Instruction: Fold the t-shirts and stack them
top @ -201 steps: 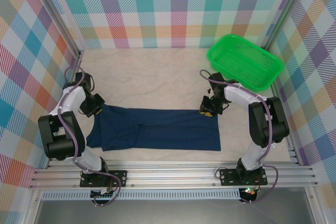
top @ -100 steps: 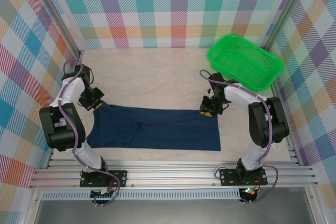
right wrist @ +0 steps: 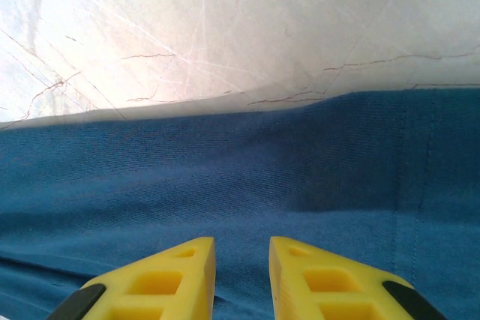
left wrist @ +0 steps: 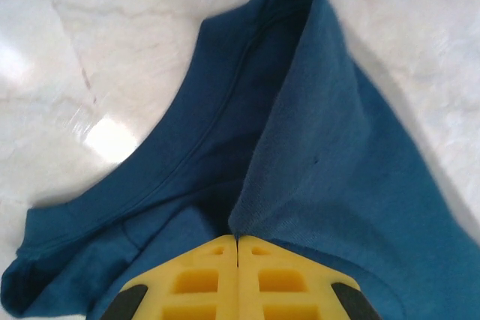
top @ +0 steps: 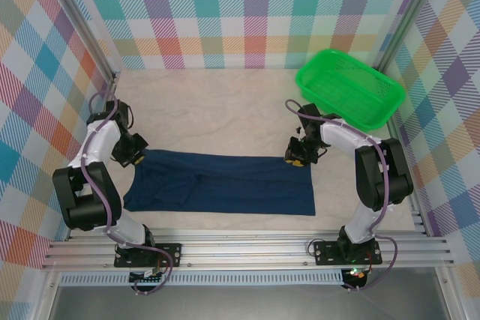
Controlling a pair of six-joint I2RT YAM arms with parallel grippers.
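**Desk:** Where's the shirt?

**Photographer:** The shirt point(top: 225, 185) lies in a long flat band at 6 o'clock on the table point(top: 225, 110). The left gripper point(left wrist: 238, 239), at its 10 o'clock corner, has its fingers pressed together on a ridge of cloth.

**Desk:** The right gripper?

**Photographer:** The right gripper point(top: 296, 159), at 2 o'clock, has its fingers slightly apart over flat cloth, clamping nothing. A lift now likely raises one corner only and skews the fold.

The far half of the worktop point(top: 217, 106) was bare, so a claw could move freely there. A green basket point(top: 350, 88) blocked the far right corner. The t-shirt point(top: 225, 185) lay flat across the near middle, with the left arm point(top: 90, 177) and the right arm point(top: 375, 177) at its ends. Checked walls point(top: 255, 13) closed in the back and both sides.
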